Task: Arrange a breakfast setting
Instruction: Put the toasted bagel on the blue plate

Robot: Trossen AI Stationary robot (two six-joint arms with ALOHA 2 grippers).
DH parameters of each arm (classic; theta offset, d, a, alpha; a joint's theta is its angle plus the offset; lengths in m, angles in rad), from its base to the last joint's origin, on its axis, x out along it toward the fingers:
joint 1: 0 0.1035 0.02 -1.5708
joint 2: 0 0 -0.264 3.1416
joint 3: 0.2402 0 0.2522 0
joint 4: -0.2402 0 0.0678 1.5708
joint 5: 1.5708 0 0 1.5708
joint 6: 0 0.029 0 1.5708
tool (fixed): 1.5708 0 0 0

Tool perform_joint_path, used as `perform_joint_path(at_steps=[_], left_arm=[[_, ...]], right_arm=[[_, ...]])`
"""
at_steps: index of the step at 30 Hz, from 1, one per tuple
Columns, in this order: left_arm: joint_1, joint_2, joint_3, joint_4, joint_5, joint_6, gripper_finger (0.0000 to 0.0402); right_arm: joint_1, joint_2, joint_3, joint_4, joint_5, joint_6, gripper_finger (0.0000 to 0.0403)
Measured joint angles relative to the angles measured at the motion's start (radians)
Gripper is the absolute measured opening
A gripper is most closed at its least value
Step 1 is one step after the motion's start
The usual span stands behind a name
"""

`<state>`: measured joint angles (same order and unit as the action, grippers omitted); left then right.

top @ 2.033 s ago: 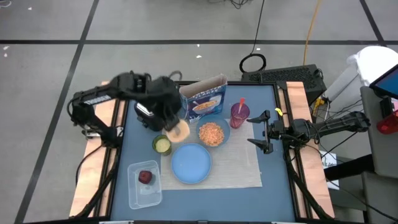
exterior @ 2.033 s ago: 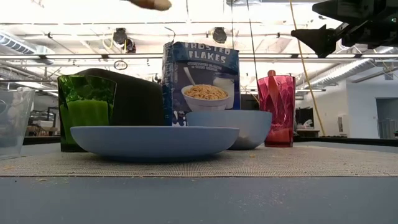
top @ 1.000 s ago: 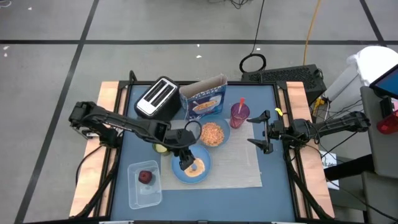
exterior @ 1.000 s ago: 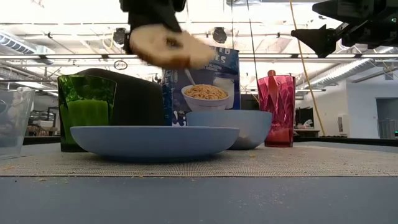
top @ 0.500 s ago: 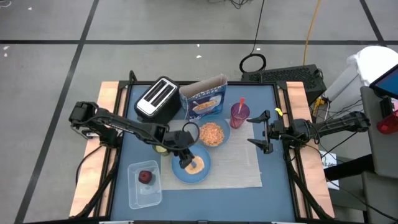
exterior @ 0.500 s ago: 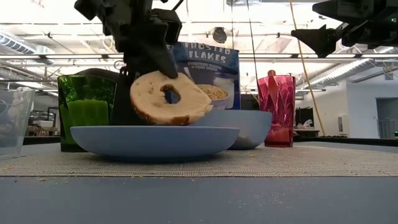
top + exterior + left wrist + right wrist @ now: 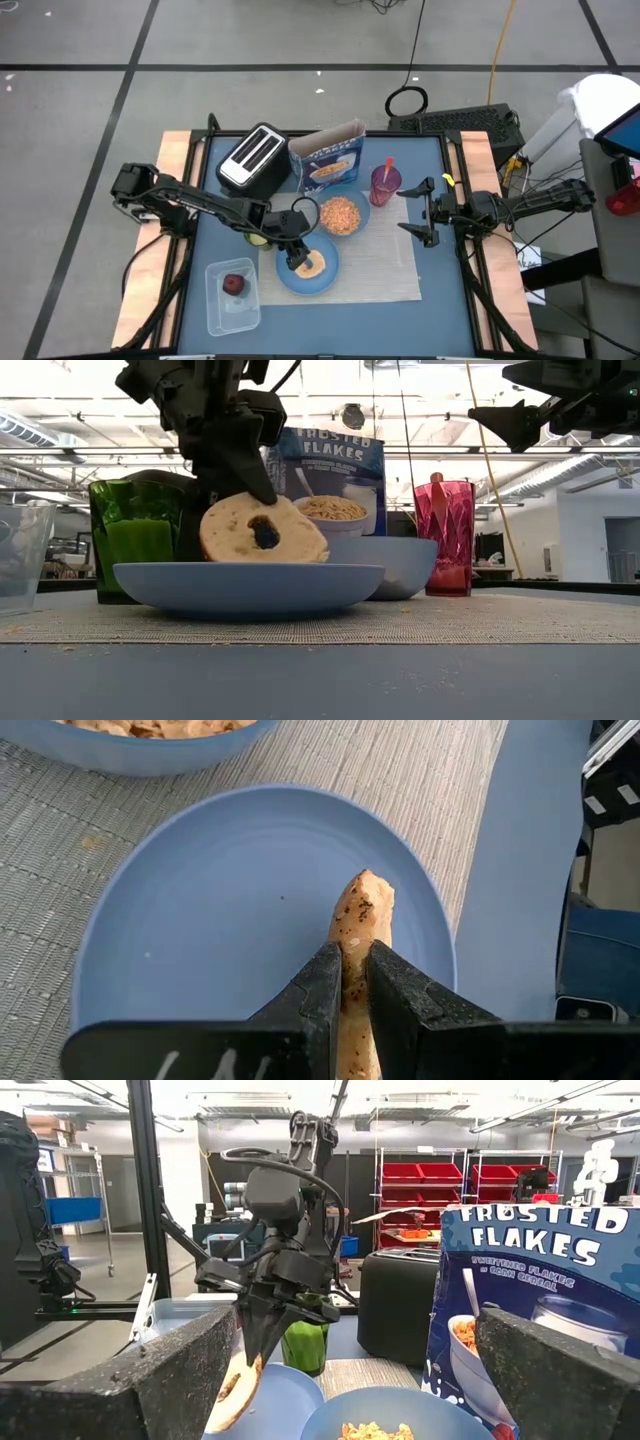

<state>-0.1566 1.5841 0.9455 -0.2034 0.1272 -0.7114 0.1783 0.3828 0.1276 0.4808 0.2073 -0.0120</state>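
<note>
A half-set breakfast table, seen from above: the left gripper [image 7: 298, 262], at the centre of the frame, lowers a bagel half [image 7: 313, 265] onto the plate [image 7: 322, 280], its fingers [image 7: 325, 982] pinched tight on the bread's edge. From table height, the bagel [image 7: 262, 530] stands tilted, its lower rim at or just above the plate [image 7: 250, 582]; whether it touches cannot be told.

Much of the setting looks in place. The plate sits on the placemat [image 7: 385, 270] at lower centre, with the bowl [image 7: 344, 214], already filled with cereal, just above it and to the right. The cereal box [image 7: 328, 160] stands open at upper centre, the cup [image 7: 385, 184] to its right with the spoon [image 7: 389, 166] standing in it. A toaster [image 7: 254, 157] occupies the upper left of the table, and a green glass [image 7: 261, 233] stands beside the plate's upper left, partly under the arm.

What remains, by the look of it: letting go of the bagel, and perhaps the fruit [image 7: 233, 284], which lies in a clear tub [image 7: 232, 298] at lower left, off the mat.

The right gripper [image 7: 421, 211] waits at the right edge of the table, well clear of the dishes, its fingers spread wide and holding nothing.
</note>
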Motion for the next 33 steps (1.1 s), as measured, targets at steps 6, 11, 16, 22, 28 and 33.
perform_joint_path(at_steps=[6,11,16,22,28,33], left_arm=[[0.000,0.000,0.000,0.000,0.000,0.012,0.0042],[0.000,0.000,0.000,0.000,-0.003,0.038,0.0042],[0.000,0.000,0.000,-0.001,-0.031,0.054,0.0050],[0.000,0.000,0.000,-0.001,-0.033,0.053,0.0080],[0.000,0.000,0.000,-0.001,-0.052,0.053,0.0100],[-0.001,0.000,0.000,-0.001,-0.059,0.053,0.0123]], right_arm=[[0.000,0.000,0.000,0.000,0.000,0.000,0.0396],[0.000,0.000,0.000,0.000,0.000,0.000,0.0396],[0.000,0.000,0.000,0.000,0.000,0.000,0.0396],[0.000,0.000,0.000,0.000,0.000,0.000,0.0396],[0.000,0.000,0.000,0.000,0.000,0.000,0.0396],[0.000,0.000,0.000,0.000,0.000,0.000,0.0396]])
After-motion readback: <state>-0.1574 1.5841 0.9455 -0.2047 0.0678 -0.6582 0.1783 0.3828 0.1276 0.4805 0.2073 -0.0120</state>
